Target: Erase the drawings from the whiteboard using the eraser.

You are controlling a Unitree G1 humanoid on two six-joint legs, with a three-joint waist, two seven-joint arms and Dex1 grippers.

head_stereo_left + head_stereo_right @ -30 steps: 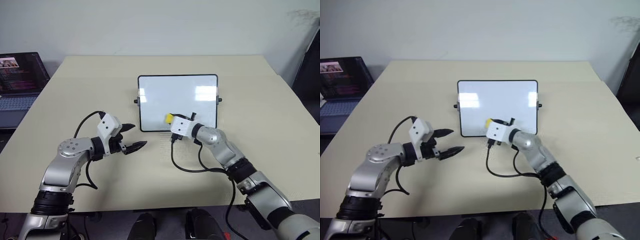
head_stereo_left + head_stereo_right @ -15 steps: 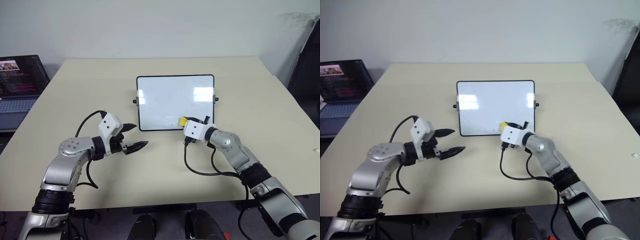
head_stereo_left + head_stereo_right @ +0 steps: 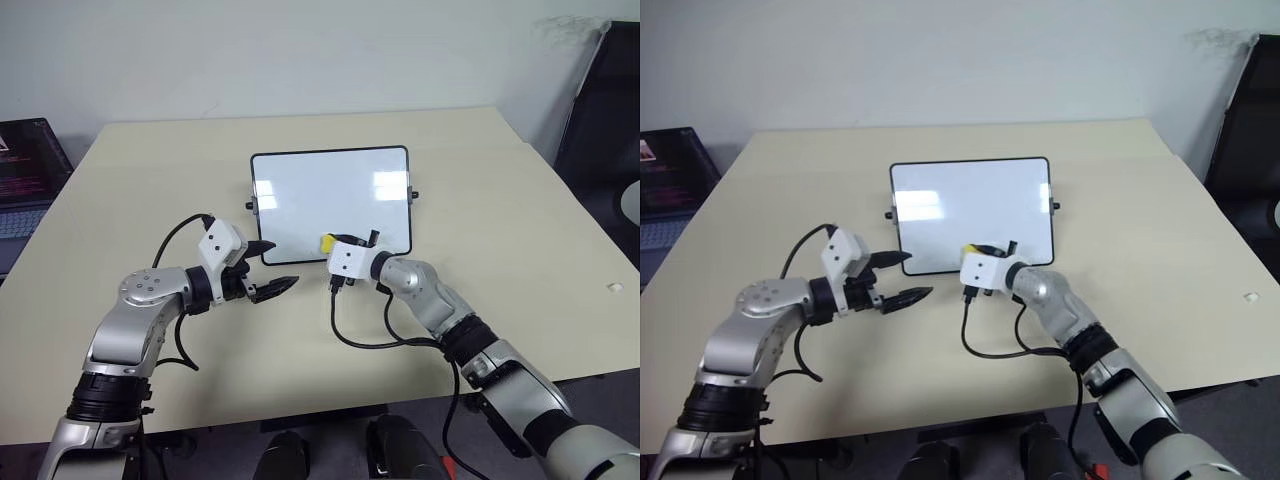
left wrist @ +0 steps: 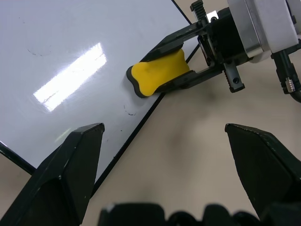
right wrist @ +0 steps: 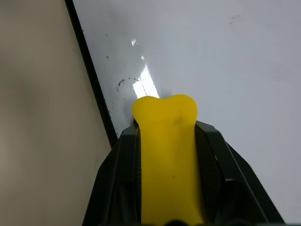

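1. Reading the whiteboard (image 3: 330, 203), I find no legible writing, just faint specks and a small curved mark of the drawings (image 5: 123, 82) near its front edge.
2. My right gripper (image 4: 181, 60) clamps the yellow eraser (image 4: 159, 71) between both fingers, its tip on the board's front strip beside the black frame.
3. My left gripper (image 3: 268, 270) hangs with jaws spread wide, holding nothing, over the table (image 3: 500, 200) by the board's front left corner.

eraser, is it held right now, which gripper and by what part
Yes: the right gripper clamps the eraser by its long sides, rounded end sticking out. The left gripper is open, holding nothing.
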